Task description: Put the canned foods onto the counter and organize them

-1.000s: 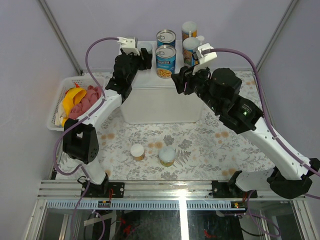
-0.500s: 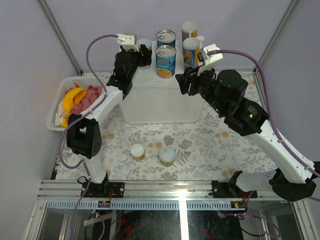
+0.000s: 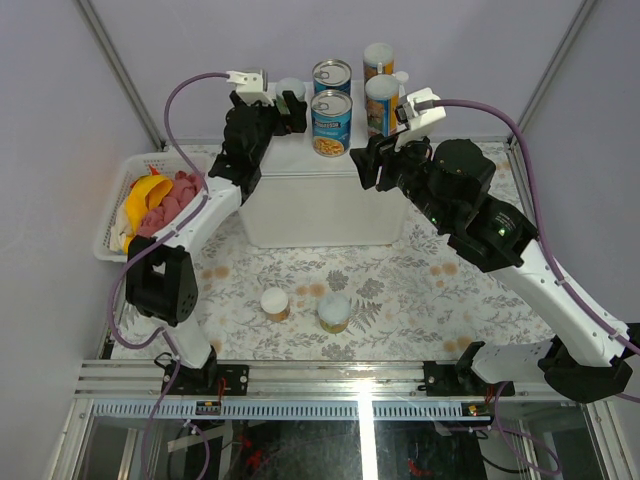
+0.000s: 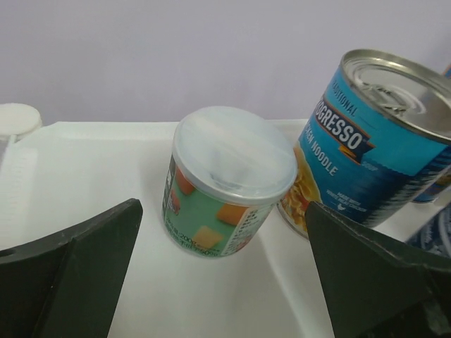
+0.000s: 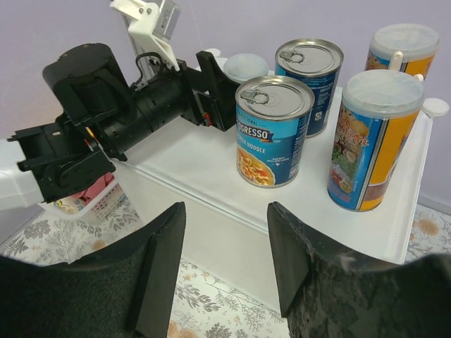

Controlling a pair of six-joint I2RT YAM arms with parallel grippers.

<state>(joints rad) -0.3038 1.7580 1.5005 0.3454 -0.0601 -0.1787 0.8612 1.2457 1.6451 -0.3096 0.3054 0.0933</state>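
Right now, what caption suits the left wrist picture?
Open left gripper facing a small clear-lidded can beside a blue soup can on the counter.

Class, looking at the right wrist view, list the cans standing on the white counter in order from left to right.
Left to right: small clear-lidded can → near Progresso soup can → far blue can → near tall canister → far tall canister.

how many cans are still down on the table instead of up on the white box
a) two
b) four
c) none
a: a white-lidded jar and a pale-lidded jar stand on the flowered table in front of the white box, while the other cans are on top of it.
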